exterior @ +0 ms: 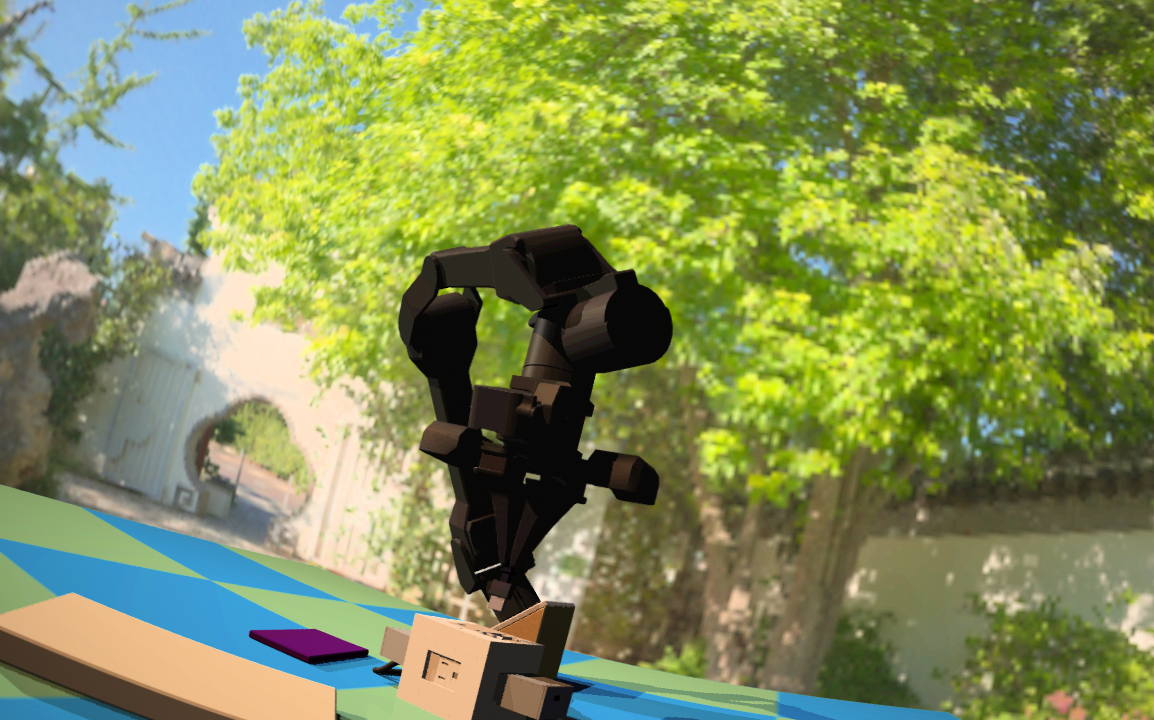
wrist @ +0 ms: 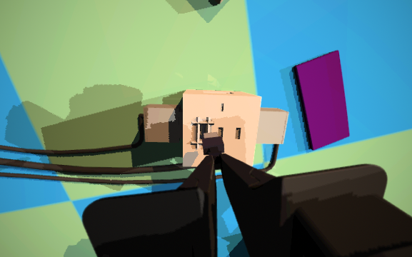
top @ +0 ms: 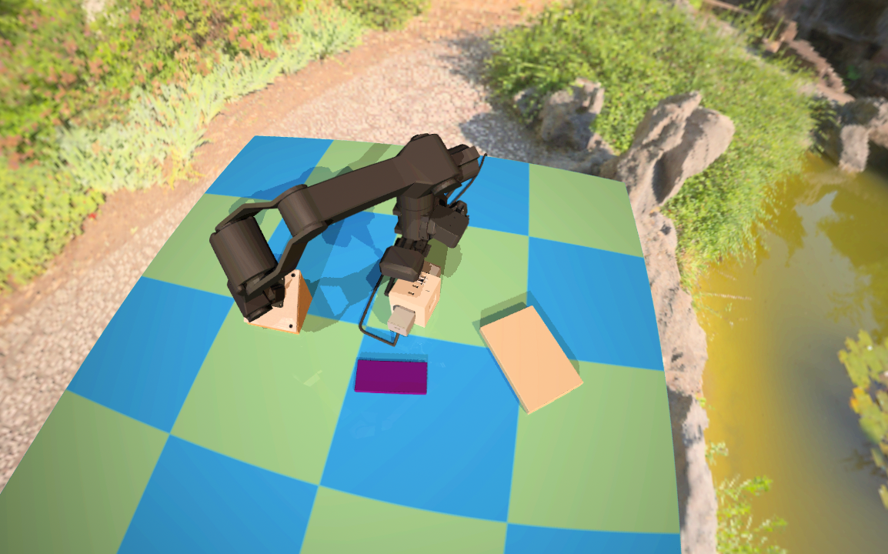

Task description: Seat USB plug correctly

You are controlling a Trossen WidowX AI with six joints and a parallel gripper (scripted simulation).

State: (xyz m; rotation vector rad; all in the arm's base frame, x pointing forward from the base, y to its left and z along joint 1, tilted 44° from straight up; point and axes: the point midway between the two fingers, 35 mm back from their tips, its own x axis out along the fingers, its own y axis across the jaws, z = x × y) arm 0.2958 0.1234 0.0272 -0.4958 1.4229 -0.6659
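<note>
Checkered table [top: 247, 385] [exterior: 160, 573] [wrist: 120, 46] under power cube [top: 414, 297] [exterior: 451, 658] [wrist: 234, 121]

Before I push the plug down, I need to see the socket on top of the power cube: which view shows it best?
The wrist view: it looks down on the power cube, showing the socket beside the held plug. The top view shows the cube's slots but loses the socket near the gripper; the exterior view sees that face edge-on.

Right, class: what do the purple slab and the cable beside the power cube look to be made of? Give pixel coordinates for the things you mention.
Purple slab [top: 391, 376] [exterior: 308, 644] [wrist: 322, 101]: perhaps plastic or painted wood, matte; its colour is even, with no visible grain.
Cable [top: 362, 313] [wrist: 274, 157]: probably rubber or soft plastic, dark; it bends in smooth curves.
</note>
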